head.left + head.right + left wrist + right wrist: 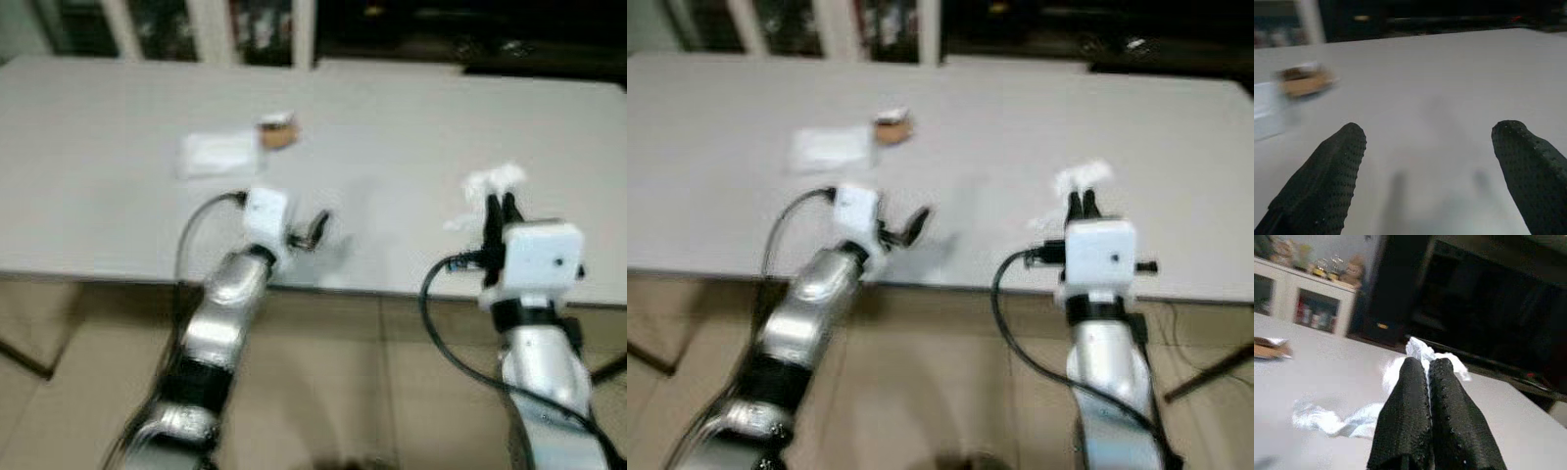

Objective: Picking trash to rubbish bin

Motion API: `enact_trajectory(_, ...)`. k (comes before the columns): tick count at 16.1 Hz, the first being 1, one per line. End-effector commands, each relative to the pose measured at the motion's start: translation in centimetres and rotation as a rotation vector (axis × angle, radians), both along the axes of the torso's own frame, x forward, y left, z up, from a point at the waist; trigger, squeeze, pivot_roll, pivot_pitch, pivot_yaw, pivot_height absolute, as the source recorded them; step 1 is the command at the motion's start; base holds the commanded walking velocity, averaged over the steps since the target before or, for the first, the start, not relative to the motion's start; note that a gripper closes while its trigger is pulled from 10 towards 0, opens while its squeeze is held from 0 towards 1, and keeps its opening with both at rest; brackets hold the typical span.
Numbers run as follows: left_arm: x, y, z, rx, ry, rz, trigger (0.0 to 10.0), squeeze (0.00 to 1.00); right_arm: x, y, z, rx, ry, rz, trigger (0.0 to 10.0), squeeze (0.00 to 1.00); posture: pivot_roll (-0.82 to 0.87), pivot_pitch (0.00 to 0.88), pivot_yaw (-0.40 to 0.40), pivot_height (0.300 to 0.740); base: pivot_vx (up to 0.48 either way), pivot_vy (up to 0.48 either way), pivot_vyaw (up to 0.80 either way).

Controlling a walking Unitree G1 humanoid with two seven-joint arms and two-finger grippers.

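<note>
L gripper (315, 230) fingers spread, R gripper (499, 211) fingers pressed together, both arms raised

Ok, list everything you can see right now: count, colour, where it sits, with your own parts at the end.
Table: one, pale grey, in front of the robot.
Crumpled tissue: one, white, right side of the table, pinched in the right claw.
Flat wrapper: one, white, far left part of the table.
Small brown item: one, brown with a white top, just right of the flat wrapper; too blurred to identify.
Cabinet: one, white, behind the table.
Floor: beige tiles, below the table edge.
Left claw: black fingers apart, above the near table edge.
Right claw: black fingers closed on the tissue.
</note>
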State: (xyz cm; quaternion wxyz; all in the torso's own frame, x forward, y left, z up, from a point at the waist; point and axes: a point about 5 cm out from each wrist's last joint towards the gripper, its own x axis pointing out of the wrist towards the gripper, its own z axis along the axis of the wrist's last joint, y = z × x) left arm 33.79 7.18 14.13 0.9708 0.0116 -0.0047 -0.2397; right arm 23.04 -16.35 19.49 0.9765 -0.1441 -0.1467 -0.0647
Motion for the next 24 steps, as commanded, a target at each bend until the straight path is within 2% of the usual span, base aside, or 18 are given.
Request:
enact_trajectory(1,0.0,0.9,0.0,0.02,-0.002,0.011,10.0,0.0,0.0,0.4,0.4,-0.007,-0.016,0.014,10.0,0.0,0.07,0.093,-0.01,0.74,0.461,0.0,0.0)
enact_trajectory(11,0.3,0.8,0.4,0.031,-0.017,0.013,10.0,0.0,-0.2,0.4,0.4,-0.015,-0.011,0.017,10.0,0.0,0.06,0.09,-0.018,0.74,0.461,0.0,0.0)
enact_trajectory(14,0.8,1.0,1.1,0.038,-0.049,0.029,10.0,0.0,-0.1,0.5,0.3,-0.019,-0.01,0.024,10.0,0.0,0.07,0.089,-0.02,0.74,0.454,0.0,0.0)
enact_trajectory(17,1.4,1.2,1.9,0.071,-0.095,0.05,10.0,0.0,0.0,0.5,0.2,-0.019,-0.008,0.029,10.0,0.0,0.07,0.089,-0.02,0.74,0.0,0.0,0.0)
enact_trajectory(24,1.3,0.9,1.6,0.039,-0.073,0.053,10.0,0.02,0.1,0.6,0.0,0.013,-0.001,0.026,10.0,0.0,0.08,0.095,-0.017,0.74,0.0,0.0,0.0)
